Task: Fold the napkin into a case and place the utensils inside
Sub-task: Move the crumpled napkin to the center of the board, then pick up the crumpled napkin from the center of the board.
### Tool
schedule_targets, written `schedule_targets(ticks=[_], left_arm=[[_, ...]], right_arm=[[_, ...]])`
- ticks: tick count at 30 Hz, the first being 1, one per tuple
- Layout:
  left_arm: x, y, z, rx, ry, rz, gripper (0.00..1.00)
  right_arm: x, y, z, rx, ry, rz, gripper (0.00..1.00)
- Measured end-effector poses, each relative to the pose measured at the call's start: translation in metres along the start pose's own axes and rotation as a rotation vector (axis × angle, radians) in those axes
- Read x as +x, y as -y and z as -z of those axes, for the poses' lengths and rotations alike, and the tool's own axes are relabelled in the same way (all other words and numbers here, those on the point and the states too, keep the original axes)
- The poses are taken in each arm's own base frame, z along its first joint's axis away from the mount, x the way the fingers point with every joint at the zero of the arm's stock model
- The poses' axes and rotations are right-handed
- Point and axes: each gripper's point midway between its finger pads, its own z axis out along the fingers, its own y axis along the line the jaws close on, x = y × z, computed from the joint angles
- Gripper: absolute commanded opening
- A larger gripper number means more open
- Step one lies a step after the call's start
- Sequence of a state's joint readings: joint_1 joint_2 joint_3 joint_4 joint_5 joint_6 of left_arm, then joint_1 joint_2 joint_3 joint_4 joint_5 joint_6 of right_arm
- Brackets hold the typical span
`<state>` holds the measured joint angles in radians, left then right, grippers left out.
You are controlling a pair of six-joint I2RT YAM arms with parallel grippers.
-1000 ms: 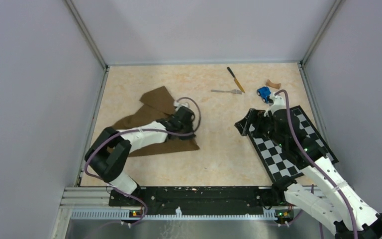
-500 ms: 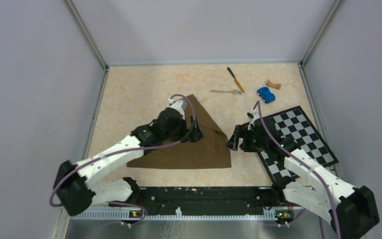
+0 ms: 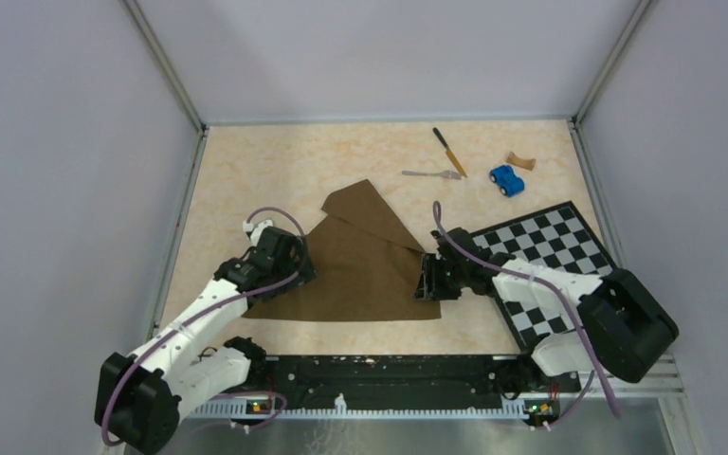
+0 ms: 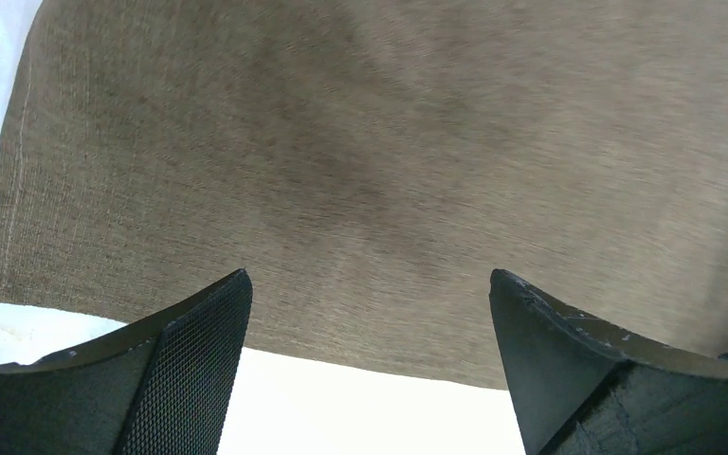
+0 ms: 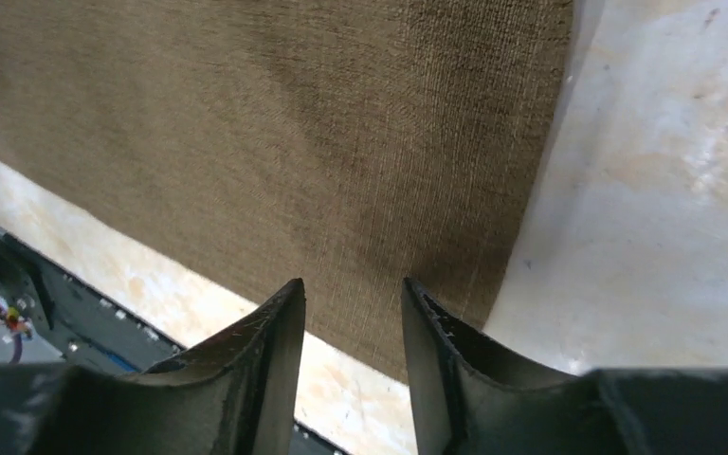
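Observation:
The dark brown napkin (image 3: 360, 270) lies on the table as a flat, wide shape with a folded flap pointing to the far side. My left gripper (image 3: 300, 271) sits at its left edge, open wide. In the left wrist view the napkin (image 4: 360, 142) lies just ahead of that gripper (image 4: 368, 277), with nothing between the jaws. My right gripper (image 3: 427, 282) hovers at the napkin's near right corner. In the right wrist view this gripper (image 5: 353, 282) has narrowed jaws with a gap, above the cloth (image 5: 294, 123). The knife (image 3: 449, 152) and fork (image 3: 433, 174) lie at the far side.
A black-and-white checkered board (image 3: 569, 248) lies to the right, under my right arm. A blue toy car (image 3: 505, 179) and a small tan piece (image 3: 520, 161) sit far right. The black rail (image 3: 370, 372) runs along the near edge.
The left gripper drew the napkin's flap over to the right, let go, opened wide and pulled back to the left edge. The right gripper moved from the board to the napkin's corner, jaws narrowing.

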<state>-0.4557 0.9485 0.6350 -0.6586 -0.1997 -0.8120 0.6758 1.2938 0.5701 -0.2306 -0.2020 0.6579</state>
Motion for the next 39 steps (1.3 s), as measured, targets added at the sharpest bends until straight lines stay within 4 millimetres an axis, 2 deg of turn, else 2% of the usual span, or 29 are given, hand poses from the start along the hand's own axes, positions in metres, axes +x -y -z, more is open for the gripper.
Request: schedule_targets(ticks=[2,4,10,13,15,17,19,21,25,27,32,39], left_arm=[[0.010,-0.011,-0.010,-0.037,-0.023,0.016,0.99],[0.018,-0.014,-0.018,-0.033,-0.034,0.020,0.98],[0.036,0.010,-0.046,0.053,-0.139,0.007,0.99],[0.027,0.033,-0.058,0.081,-0.168,-0.013,0.99],[0.018,0.046,-0.066,0.077,-0.175,-0.032,0.99],[0.009,0.053,-0.068,0.079,-0.164,-0.047,0.99],[-0.001,0.056,-0.061,0.087,-0.128,-0.058,0.99],[-0.009,0.056,-0.050,0.100,-0.091,-0.059,0.99],[-0.034,0.058,-0.014,0.144,0.038,-0.031,0.99],[-0.042,0.051,0.000,0.143,0.098,0.006,0.99],[-0.032,0.019,0.009,0.042,0.109,0.087,0.98],[-0.012,-0.012,0.008,-0.097,0.057,0.134,0.97]], right_arm=[[0.004,0.000,-0.012,0.010,-0.014,-0.008,0.38],[-0.002,-0.005,-0.019,-0.004,0.006,-0.027,0.37],[-0.044,-0.007,-0.038,0.025,0.101,-0.043,0.37],[-0.076,0.004,-0.044,0.076,0.142,-0.045,0.42],[-0.095,0.012,-0.045,0.133,0.161,-0.021,0.51],[-0.101,0.019,-0.041,0.186,0.154,0.006,0.60],[-0.096,0.023,-0.032,0.234,0.127,0.041,0.67],[-0.085,0.025,-0.020,0.268,0.100,0.051,0.69],[-0.082,0.026,0.011,0.329,0.140,-0.034,0.66],[-0.083,0.031,0.022,0.368,0.172,-0.106,0.64],[-0.071,0.055,0.020,0.504,0.139,-0.200,0.57],[-0.073,0.064,0.004,0.581,0.096,-0.213,0.54]])
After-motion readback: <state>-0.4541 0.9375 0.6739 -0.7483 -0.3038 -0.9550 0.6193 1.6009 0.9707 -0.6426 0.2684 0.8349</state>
